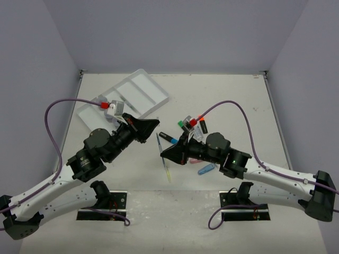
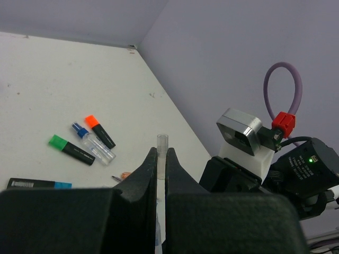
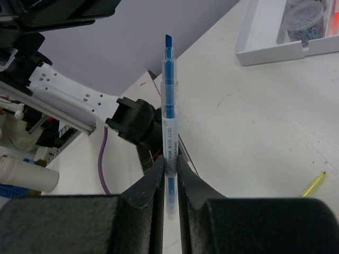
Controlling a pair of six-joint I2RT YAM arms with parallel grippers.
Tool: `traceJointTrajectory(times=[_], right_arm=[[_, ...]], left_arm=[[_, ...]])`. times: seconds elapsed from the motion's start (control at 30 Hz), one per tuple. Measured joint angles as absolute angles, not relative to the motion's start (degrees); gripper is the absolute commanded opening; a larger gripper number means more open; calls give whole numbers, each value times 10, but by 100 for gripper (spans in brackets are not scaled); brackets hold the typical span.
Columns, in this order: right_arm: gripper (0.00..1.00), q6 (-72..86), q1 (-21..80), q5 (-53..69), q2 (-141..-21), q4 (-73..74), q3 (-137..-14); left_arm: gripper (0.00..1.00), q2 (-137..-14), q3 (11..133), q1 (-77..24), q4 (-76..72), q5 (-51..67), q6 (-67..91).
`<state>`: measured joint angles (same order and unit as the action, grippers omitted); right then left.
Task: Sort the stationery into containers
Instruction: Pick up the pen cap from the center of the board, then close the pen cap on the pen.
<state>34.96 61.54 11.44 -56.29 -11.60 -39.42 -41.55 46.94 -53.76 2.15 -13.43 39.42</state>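
Overhead view, upper left: white tray (image 1: 142, 89) with long compartments sits askew near the far-left corner of the table (image 1: 238, 95). The right wrist view shows a jar (image 3: 304, 18) of small pieces already inside it, at the upper right of that frame.

Just right of the tray: left gripper (image 2: 161, 156), jaws pinched almost together on a thin clear tube (image 2: 162, 140) that pokes up past the fingertips. It looks like a pen cap. It is held well above the table, and this reads as a move to meet the blue pen in the right gripper.

Centre: right gripper (image 3: 169, 164), jaws narrow, nips a blue pen (image 3: 168, 106) low on its barrel. Most of the pen sticks out beyond the jaws. A grip near one end leaves it free to tilt, though it is likely fine for so light a thing. Small black print runs along the barrel, too fine to read surely.

Below centre: yellow pen (image 1: 167, 170) lies flat on the table, unsorted.

Right of centre, a loose cluster: green-capped highlighter (image 2: 71, 150), blue-capped bottle (image 2: 92, 142) and orange-capped highlighter (image 2: 99, 131), lying side by side. A black marker (image 2: 37, 184) with a blue end bears a pale label, unreadable. The sticker (image 2: 311, 165) on the right arm has print too small to read.

Most items lie outside the tray, so I judge the sorting to be at an early stage.
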Motion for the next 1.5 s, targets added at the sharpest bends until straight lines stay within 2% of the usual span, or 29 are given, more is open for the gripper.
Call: traceJointTrajectory(times=[0.33, 1.5], right_arm=[[0, 334, 616, 105, -516, -116, -394], [0, 334, 615, 40, -520, -69, -412]], left_arm=[[0, -414, 469, -538, 22, -120, 396], [0, -425, 455, -538, -23, -89, 409]])
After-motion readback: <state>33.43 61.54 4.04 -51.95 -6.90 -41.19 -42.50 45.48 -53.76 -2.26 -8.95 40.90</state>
